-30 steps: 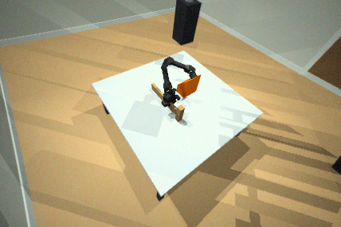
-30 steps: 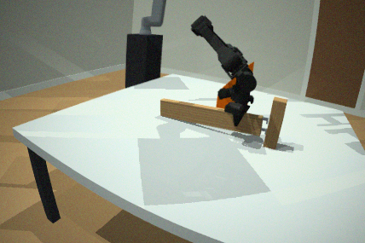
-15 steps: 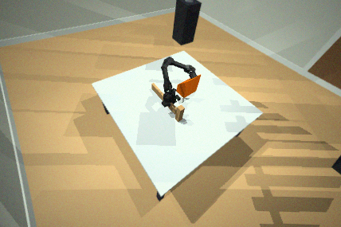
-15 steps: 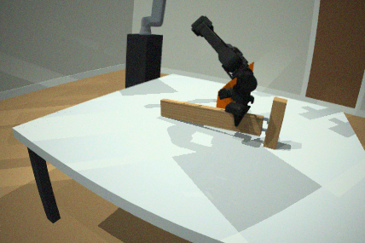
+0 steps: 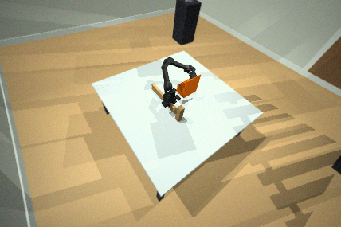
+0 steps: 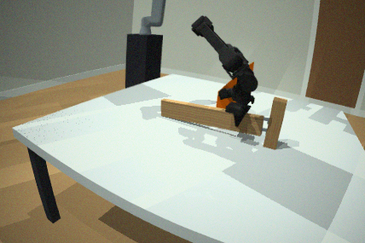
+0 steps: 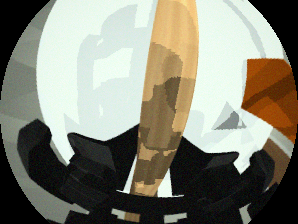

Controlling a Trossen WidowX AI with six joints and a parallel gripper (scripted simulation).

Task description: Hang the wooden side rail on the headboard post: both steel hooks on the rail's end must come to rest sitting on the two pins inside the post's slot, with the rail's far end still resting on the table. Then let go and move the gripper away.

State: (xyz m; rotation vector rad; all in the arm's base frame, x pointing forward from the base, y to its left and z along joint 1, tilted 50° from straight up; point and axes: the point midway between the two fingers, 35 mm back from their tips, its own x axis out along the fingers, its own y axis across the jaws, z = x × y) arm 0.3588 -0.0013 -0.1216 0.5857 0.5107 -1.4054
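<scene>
The wooden side rail (image 5: 157, 89) (image 6: 192, 111) (image 7: 172, 25) lies lengthwise toward the headboard post. My gripper (image 5: 171, 103) (image 6: 240, 118) (image 7: 155, 127) is shut on the rail near its hook end. The post (image 5: 180, 114) (image 6: 275, 124) stands upright on the table. The upper steel hook (image 6: 266, 119) and the lower hook (image 6: 265, 130) bridge the small gap between the rail's end and the post. The hook end is a little above the table; the far end is low, at or near the tabletop. The slot's pins are hidden, so I cannot tell whether the hooks sit on them.
An orange panel (image 5: 189, 86) (image 6: 226, 94) (image 7: 270, 90) stands beside my arm, behind the rail in the exterior view. The white table (image 5: 135, 130) (image 6: 128, 156) carries patchy shadows. A grey arm on a black pedestal (image 5: 186, 20) (image 6: 143, 60) stands beyond the table.
</scene>
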